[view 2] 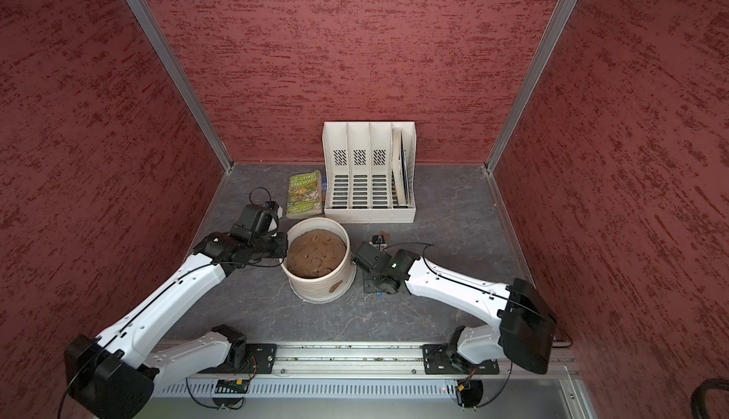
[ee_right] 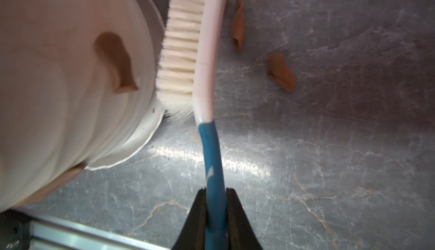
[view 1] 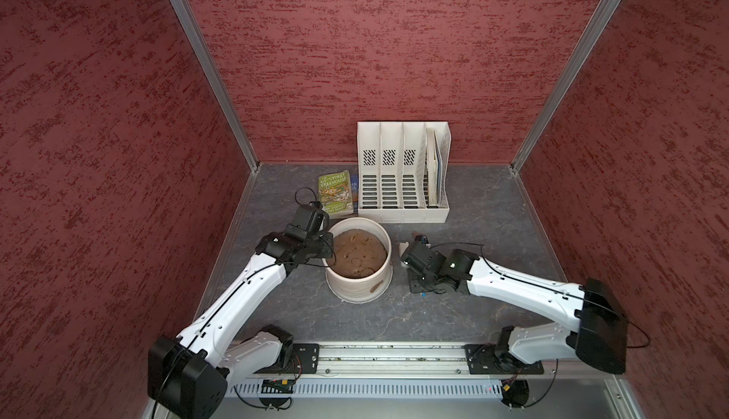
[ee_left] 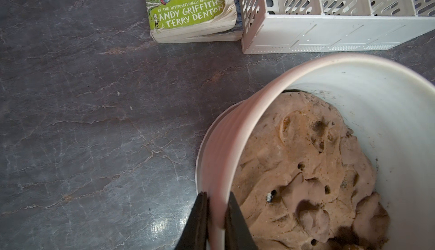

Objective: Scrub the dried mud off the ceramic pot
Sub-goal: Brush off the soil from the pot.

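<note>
Right gripper [ee_right: 216, 192] clamped narrow on the blue handle of a brush [ee_right: 207, 48]. Bristles face the ceramic pot [view 1: 355, 289] from its 3 o'clock, just beside the flared base. Left gripper [ee_left: 217, 194] pinches the pot rim at 9 o'clock. Pot upright, mid-table [view 1: 473, 310]. Dried mud [ee_right: 115, 60] patch on the outer wall near 5 o'clock; two flakes [ee_right: 281, 72] lie on the table beyond the brush.

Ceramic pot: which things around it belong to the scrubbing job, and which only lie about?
For the job:
- ceramic pot
- dried mud patch on its wall
- brush
- loose mud flakes beside the pot

Lying about:
- green book
- white file rack
- books standing in its end slot
</note>
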`<state>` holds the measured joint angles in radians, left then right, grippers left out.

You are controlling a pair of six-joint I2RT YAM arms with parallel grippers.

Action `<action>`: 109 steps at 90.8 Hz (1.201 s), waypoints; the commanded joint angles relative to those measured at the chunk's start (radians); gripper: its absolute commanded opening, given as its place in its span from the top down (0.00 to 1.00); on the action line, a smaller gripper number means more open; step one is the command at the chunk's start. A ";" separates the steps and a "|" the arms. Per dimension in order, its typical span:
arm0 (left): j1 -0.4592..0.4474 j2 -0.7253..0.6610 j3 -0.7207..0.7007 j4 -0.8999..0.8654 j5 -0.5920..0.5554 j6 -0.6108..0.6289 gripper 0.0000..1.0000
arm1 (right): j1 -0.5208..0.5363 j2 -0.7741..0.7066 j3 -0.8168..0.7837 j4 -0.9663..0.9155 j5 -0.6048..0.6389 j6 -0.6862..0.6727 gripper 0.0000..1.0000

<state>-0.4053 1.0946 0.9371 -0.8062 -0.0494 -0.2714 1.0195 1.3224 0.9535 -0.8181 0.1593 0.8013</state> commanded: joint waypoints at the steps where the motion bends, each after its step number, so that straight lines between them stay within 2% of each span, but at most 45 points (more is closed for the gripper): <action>1: 0.011 -0.012 0.034 -0.044 0.047 -0.002 1.00 | 0.080 -0.129 -0.020 -0.043 0.044 0.052 1.00; 11: 0.011 -0.010 0.030 -0.035 0.049 -0.005 1.00 | 0.165 -0.174 -0.021 -0.073 0.080 0.102 1.00; 21: 0.011 -0.010 0.031 -0.032 0.051 -0.002 1.00 | 0.218 -0.136 0.006 -0.088 0.092 0.122 1.00; 45: 0.011 -0.015 0.028 -0.023 0.062 0.013 1.00 | 0.222 -0.032 0.082 -0.017 0.084 0.069 1.00; 62: 0.010 -0.013 0.020 -0.014 0.080 0.015 1.00 | 0.129 0.110 0.188 -0.025 0.077 -0.007 1.00; 70: 0.010 -0.024 0.015 -0.015 0.070 0.011 1.00 | 0.036 0.182 0.208 -0.025 0.056 -0.042 1.00; 80: 0.012 -0.036 0.014 -0.030 0.064 0.002 1.00 | -0.047 0.231 0.224 -0.034 0.046 -0.066 1.00; 90: 0.017 -0.048 0.006 -0.043 0.051 -0.021 1.00 | -0.084 0.241 0.240 -0.054 0.071 -0.086 1.00; 102: 0.022 -0.055 0.000 -0.034 0.062 -0.045 0.84 | -0.086 0.178 0.224 -0.046 0.054 -0.088 1.00; 109: 0.025 -0.055 0.001 -0.006 0.082 -0.063 0.68 | -0.066 0.111 0.195 -0.046 0.054 -0.080 1.00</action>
<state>-0.3912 1.0798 0.9325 -0.8124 -0.0250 -0.2962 0.9348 1.5429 1.1553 -0.8814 0.2104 0.7326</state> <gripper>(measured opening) 0.222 0.153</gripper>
